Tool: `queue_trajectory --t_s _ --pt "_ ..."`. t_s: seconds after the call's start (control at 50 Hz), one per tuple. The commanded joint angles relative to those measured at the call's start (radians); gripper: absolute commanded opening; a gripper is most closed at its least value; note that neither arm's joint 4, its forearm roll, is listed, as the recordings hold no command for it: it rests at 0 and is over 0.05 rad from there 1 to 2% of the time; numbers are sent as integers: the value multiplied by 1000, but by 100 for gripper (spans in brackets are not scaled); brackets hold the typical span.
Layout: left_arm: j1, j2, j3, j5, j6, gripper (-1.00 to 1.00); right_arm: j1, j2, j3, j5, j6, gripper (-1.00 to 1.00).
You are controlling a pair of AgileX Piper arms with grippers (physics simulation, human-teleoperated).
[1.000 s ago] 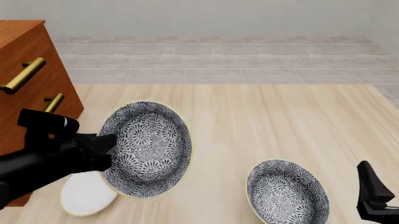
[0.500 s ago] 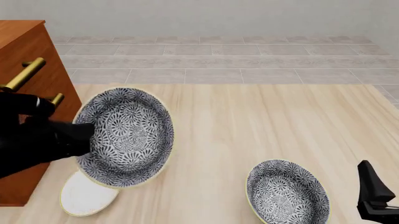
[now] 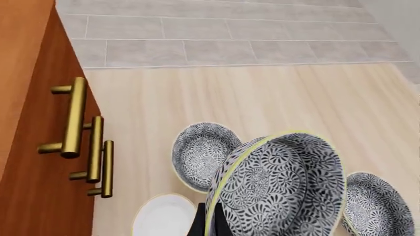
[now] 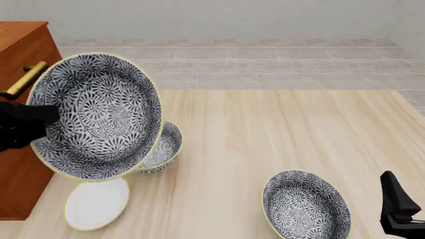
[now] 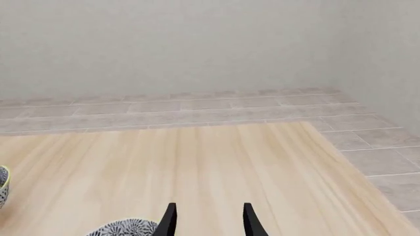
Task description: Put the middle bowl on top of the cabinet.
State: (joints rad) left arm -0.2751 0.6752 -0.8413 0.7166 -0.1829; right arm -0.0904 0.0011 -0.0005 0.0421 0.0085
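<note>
1. My left claw [image 4: 40, 122] is clamped on the rim of the middle bowl [image 4: 99, 115], holding it in the air at the left of the scene, clear of the desk [image 4: 265, 134].
2. The middle bowl is tipped up on edge, its patterned inside facing the front camera, and it sits just right of the cabinet [image 4: 23, 55] front in the front view, overlapping one brass handle [image 4: 25, 79].
3. In the left wrist view the middle bowl [image 3: 282, 182] fills the near part of the frame with its yellowish rim between my fingers [image 3: 200, 223], and the cabinet [image 3: 39, 162] face with its three brass handles [image 3: 74, 118] runs alongside.
4. A second patterned bowl [image 4: 161, 148] stands upright on the desk beneath and partly behind the held one.
5. A flat white plate [image 4: 97, 203] lies on the desk at near left, just in front of that second bowl.
6. A third patterned bowl [image 4: 305, 206] stands at near right, well apart from the others.
7. My right claw [image 5: 208, 221] hangs low at near right with its two fingers apart and nothing between them; the third bowl's edge [image 5: 128, 228] shows just beside it.
</note>
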Motion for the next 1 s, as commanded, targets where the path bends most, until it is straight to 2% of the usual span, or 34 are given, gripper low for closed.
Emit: queue_trajectory --t_s 0.02,0.28,0.64,0.82,1.0 --pt "21 -10 -83 50 -33 -100 -1 0 0 0 3 100" --pt "84 3 -157 53 -40 -100 -5 0 0 -1 8 100" --pt "124 67 -243 58 -75 -100 1 1 0 1 7 100" --pt "165 108 -311 70 -98 -100 3 1 0 2 6 100" --pt "165 146 -360 93 -149 -100 7 2 0 -1 10 100"
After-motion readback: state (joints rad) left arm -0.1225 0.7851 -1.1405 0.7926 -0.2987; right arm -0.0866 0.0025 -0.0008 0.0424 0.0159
